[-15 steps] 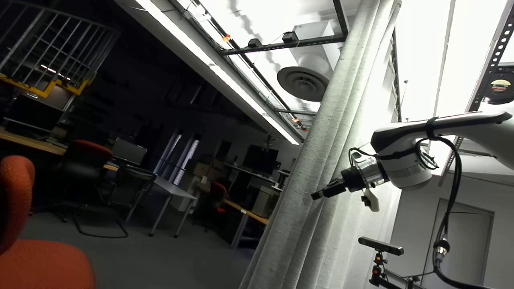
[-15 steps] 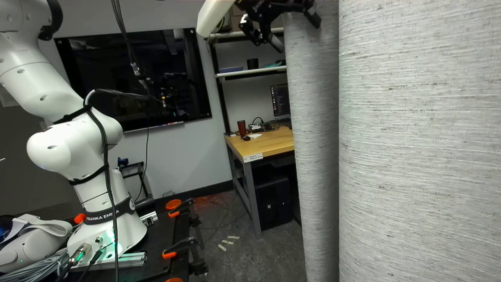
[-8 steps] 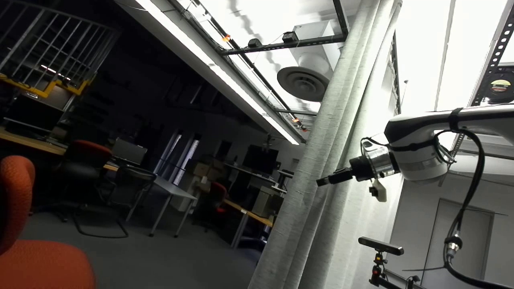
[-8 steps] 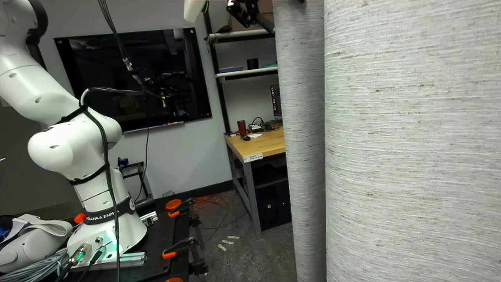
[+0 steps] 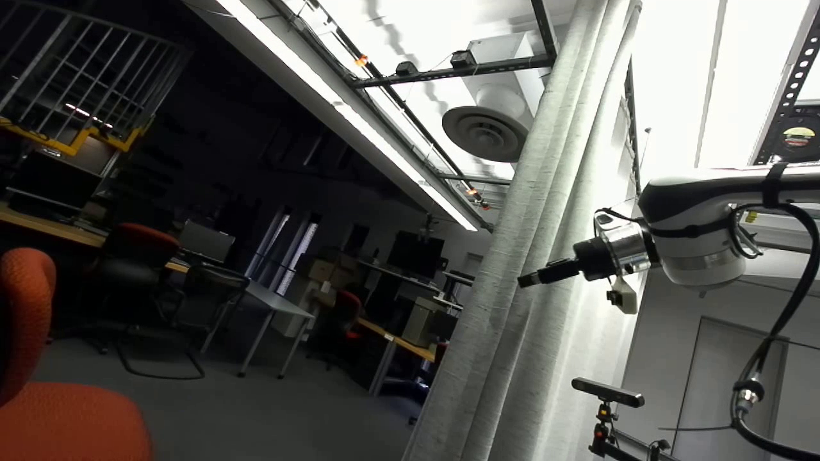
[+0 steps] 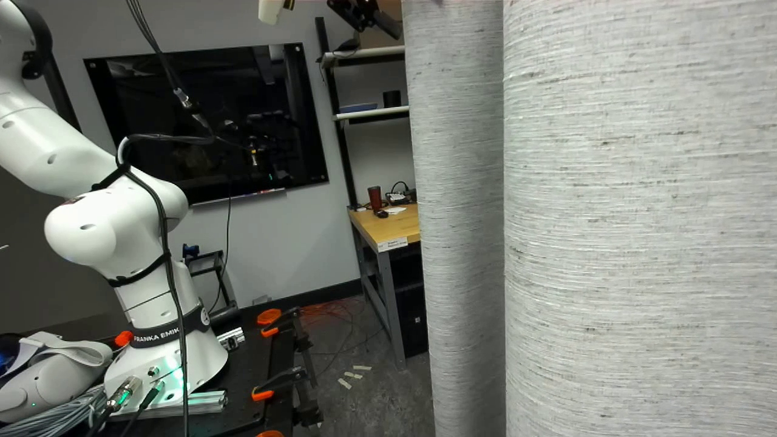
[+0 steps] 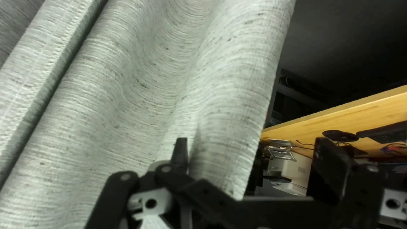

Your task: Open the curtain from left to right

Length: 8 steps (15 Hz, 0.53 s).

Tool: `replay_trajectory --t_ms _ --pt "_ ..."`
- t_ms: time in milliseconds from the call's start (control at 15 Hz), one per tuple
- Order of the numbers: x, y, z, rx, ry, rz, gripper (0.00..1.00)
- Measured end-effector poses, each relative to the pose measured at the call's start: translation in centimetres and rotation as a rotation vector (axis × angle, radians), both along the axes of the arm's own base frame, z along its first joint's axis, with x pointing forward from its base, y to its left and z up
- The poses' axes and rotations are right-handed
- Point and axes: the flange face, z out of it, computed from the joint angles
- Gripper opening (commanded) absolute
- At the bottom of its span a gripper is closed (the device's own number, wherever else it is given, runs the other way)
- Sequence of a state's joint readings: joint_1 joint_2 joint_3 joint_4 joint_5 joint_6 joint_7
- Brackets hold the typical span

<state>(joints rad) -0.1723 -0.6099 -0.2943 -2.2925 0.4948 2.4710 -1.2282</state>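
The pale grey curtain [image 5: 493, 320] hangs in soft folds. It fills the right side in an exterior view [image 6: 637, 212] and the left and middle of the wrist view [image 7: 222, 95]. My gripper [image 7: 250, 141] is open, with its fingers wide apart. The curtain's edge fold lies between the fingers, close to the left finger, which appears to press a crease into the cloth. The right finger is apart from the curtain. In an exterior view the gripper [image 5: 526, 280] is in front of the curtain. In an exterior view only one finger [image 6: 387, 24] shows at the top; the other is not visible.
A wooden desk [image 6: 388, 226] stands behind the curtain edge, with shelves [image 6: 370, 113] above. A camera on a mount [image 5: 607, 392] is below the arm. A dark wall screen [image 6: 212, 121] is behind the arm. Orange clamps [image 6: 264, 394] sit at the base table's edge.
The arm and gripper have moved back and up, rightward in an exterior view and leftward in an exterior view. The curtain's near edge has shifted the same way, covering more of the desk.
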Motion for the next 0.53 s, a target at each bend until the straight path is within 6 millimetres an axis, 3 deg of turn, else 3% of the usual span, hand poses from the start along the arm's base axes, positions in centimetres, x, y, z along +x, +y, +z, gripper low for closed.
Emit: replay_trajectory --t_ms 533 --pt "-0.44 0.74 -0.03 0.03 0.012 -0.024 1.0"
